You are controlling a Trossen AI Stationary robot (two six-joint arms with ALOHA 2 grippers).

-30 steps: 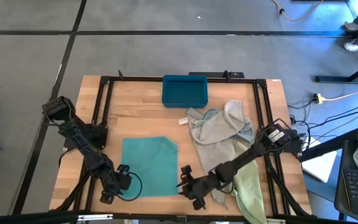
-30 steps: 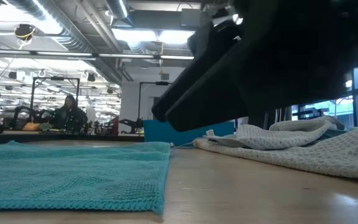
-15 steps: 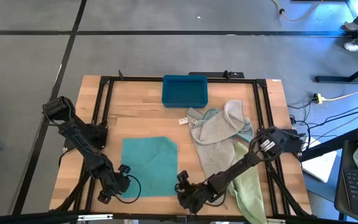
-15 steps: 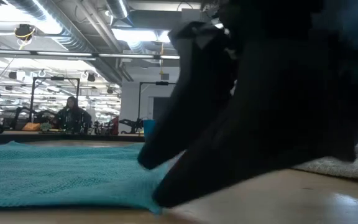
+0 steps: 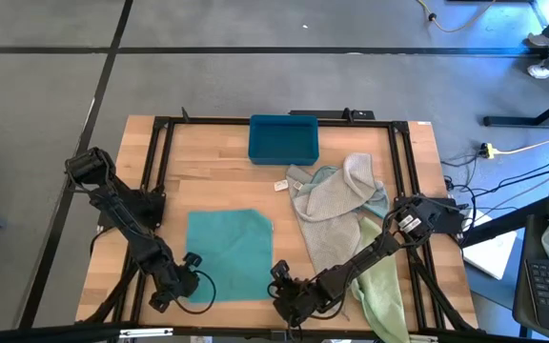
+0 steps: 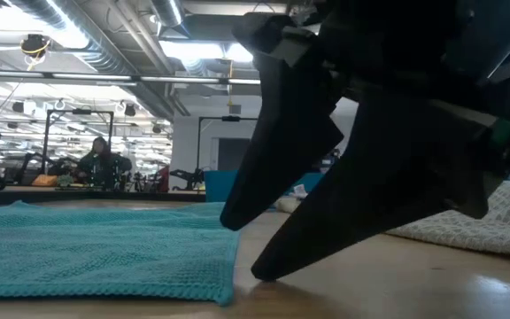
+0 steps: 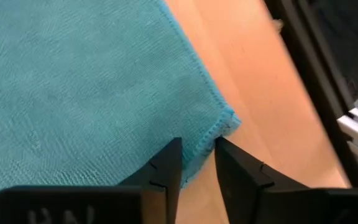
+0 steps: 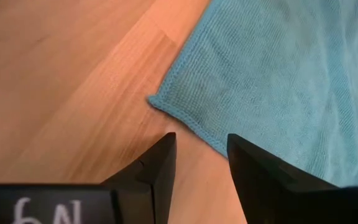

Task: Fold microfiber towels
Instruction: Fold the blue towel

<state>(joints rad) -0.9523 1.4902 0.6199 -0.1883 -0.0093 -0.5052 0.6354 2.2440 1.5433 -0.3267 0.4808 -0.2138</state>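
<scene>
**A:** Wooden bench (image 5: 208, 181), open lab hall behind it in the low view. Your teal towel (image 5: 229, 255) lies flat on the near-left half, roughly square, edges parallel to the bench edges. The other towels sit heaped (image 5: 336, 205) on the right, with the pale green one (image 5: 381, 286) trailing toward the near edge. The teal bin (image 5: 283, 138) is at the far side, untouched.

**B:** Which corners are you set up for?

**A:** The two near ones. Your left gripper (image 5: 187, 276) is at the near-left corner; in its wrist view the hem runs into the narrow gap between the fingers (image 7: 166, 168), corner tip just beyond. Narrowly parted, nothing clamped that I can see. Your right gripper (image 5: 282, 291) sits just outside the near-right corner; in its wrist view the corner (image 8: 157, 99) lies ahead of the parted fingers (image 8: 157, 162), apart from them, bare wood between. Empty.

**B:** So the towel lies between the two grippers?

**A:** Yes. It's inboard of each arm, and each arm is nearest its own corner. The near edge runs gripper to gripper, so I'd judge the fold goes away from you, toward the bin. The right one needs to close the gap to its corner first.

**B:** What changed over the last second?

**A:** Your right arm dropped and turned beside the towel's near-right corner, then settled. Left arm barely moved. Towel hasn't shifted.
</scene>
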